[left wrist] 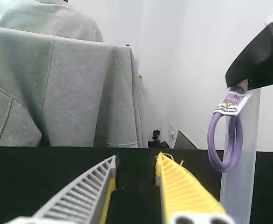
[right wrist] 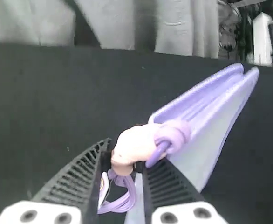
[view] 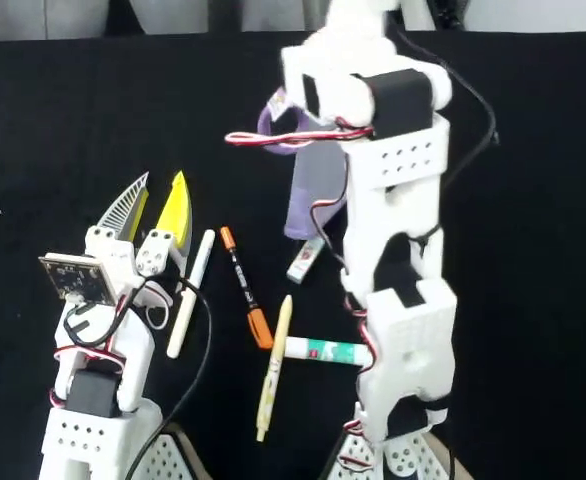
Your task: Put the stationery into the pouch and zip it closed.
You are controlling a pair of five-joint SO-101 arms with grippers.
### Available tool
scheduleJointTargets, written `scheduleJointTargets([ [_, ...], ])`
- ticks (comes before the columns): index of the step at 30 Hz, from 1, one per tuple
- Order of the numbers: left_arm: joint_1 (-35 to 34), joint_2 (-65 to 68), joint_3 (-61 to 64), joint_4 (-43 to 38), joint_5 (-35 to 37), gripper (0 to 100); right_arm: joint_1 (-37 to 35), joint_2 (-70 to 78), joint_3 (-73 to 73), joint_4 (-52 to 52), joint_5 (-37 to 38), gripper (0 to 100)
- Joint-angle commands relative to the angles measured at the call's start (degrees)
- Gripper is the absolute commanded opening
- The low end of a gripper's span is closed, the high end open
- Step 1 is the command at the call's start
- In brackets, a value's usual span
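**High view:** The right arm point(view: 398, 180) holds the pouch point(view: 308, 195) lifted above the black table point(view: 53, 130). An orange marker point(view: 246, 287), a white pen point(view: 191, 292), a cream pen point(view: 274, 367) and a green-and-white marker point(view: 323, 350) lie on the table, on the arm-base side of the pouch. The left gripper point(view: 151, 212) sits beside the white pen, jaws apart and empty.

**Left wrist view:** The left gripper point(left wrist: 135, 161) is open. The pouch point(left wrist: 241, 163) hangs upright beyond it, and its purple loop point(left wrist: 222, 144) dangles near the top.

**Right wrist view:** The right gripper point(right wrist: 127, 158) is clamped on the end of the pouch point(right wrist: 206, 116), at a pale tab point(right wrist: 132, 144).
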Motion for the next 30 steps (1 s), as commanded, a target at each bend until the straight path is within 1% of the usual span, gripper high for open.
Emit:
scheduleJointTargets([
  [1,0.0,0.1,-0.4,-0.9,-0.2,15,-1.1,-7.9,8.7,1.8,9.8,1.1],
  [4,0.0,0.1,-0.4,-0.9,-0.2,15,-2.9,-13.8,22.3,1.8,15.6,1.1],
  [7,0.0,0.1,-0.4,-0.9,-0.2,15,-5.3,-20.7,35.9,1.8,25.4,1.1],
  [10,0.0,0.1,-0.4,-0.9,-0.2,15,-6.6,-27.5,44.7,1.8,30.9,1.1],
  [13,0.0,0.1,-0.4,-0.9,-0.1,15,-6.7,-32.7,47.0,1.8,33.4,1.1],
  [17,0.3,0.1,-0.3,-0.9,-0.1,15,-6.5,-35.7,47.5,1.8,37.3,1.1],
  [22,5.1,0.1,1.1,-0.8,-0.4,15,-6.8,-35.3,47.8,1.8,42.3,1.1],
  [25,6.3,0.1,1.5,-0.8,-0.4,15,-6.4,-35.3,50.6,1.9,46.2,1.1],
  [30,6.0,0.1,1.5,-0.9,-0.5,15,-3.7,-37.4,57.7,1.9,47.3,1.1],
])
